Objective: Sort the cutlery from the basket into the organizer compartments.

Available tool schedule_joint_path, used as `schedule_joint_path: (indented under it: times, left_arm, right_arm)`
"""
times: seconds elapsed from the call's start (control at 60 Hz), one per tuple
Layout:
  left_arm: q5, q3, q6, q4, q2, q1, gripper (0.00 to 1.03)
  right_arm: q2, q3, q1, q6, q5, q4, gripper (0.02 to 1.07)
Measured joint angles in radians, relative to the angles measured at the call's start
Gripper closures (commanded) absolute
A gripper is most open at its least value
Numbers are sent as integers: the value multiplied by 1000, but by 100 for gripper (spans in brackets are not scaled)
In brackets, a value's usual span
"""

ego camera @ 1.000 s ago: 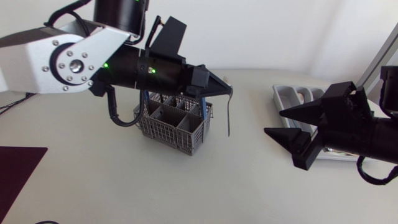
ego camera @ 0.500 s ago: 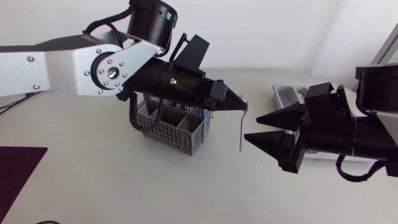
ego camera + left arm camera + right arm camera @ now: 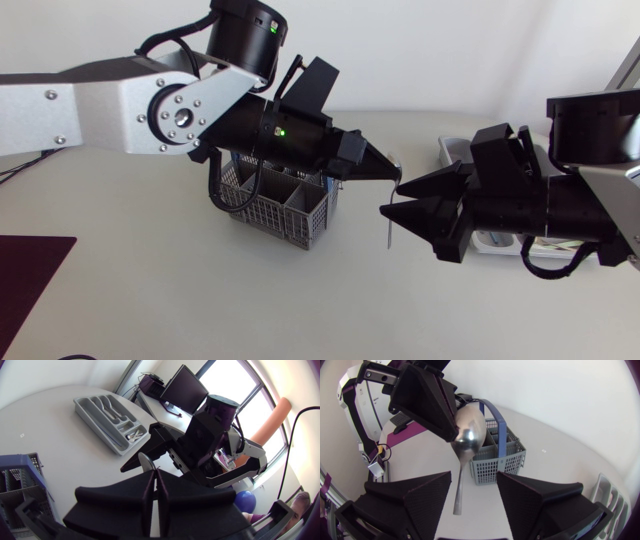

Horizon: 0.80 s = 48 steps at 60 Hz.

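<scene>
A metal spoon (image 3: 389, 226) hangs bowl-up in the air, its bowl (image 3: 468, 430) pinched in my left gripper (image 3: 390, 172), which is shut on it. In the left wrist view the bowl (image 3: 146, 461) shows just ahead of the left gripper (image 3: 154, 477). My right gripper (image 3: 474, 477) stands open, one finger on each side of the hanging handle (image 3: 459, 492) without touching it. In the head view the right gripper (image 3: 394, 203) is at the table's middle. The grey basket (image 3: 280, 200) is under the left arm. The grey organizer (image 3: 110, 416) lies at the right, partly hidden behind my right arm (image 3: 540, 205).
A dark purple mat (image 3: 28, 272) lies at the table's front left corner. Bare table stretches in front of the basket and under both grippers. Several pieces of cutlery lie in the organizer's compartments (image 3: 131, 435).
My right gripper has moved left across the table until its fingers flank the spoon's handle, and they have narrowed a little. My left arm carried the spoon slightly right, then held still.
</scene>
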Motion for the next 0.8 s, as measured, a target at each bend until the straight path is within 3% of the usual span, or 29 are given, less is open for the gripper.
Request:
schedule_joint_path:
  times: [0.3,0.7,0.8]
  left_arm:
    - [0,0,0,0,0,0,100]
    - [0,0,0,0,0,0,99]
    - [1,0,0,-1,0,0,84]
  right_arm:
    - [13,5,10,21,-25,3,94]
    - [18,8,26,41,-32,7,100]
    - [18,8,26,44,-31,7,100]
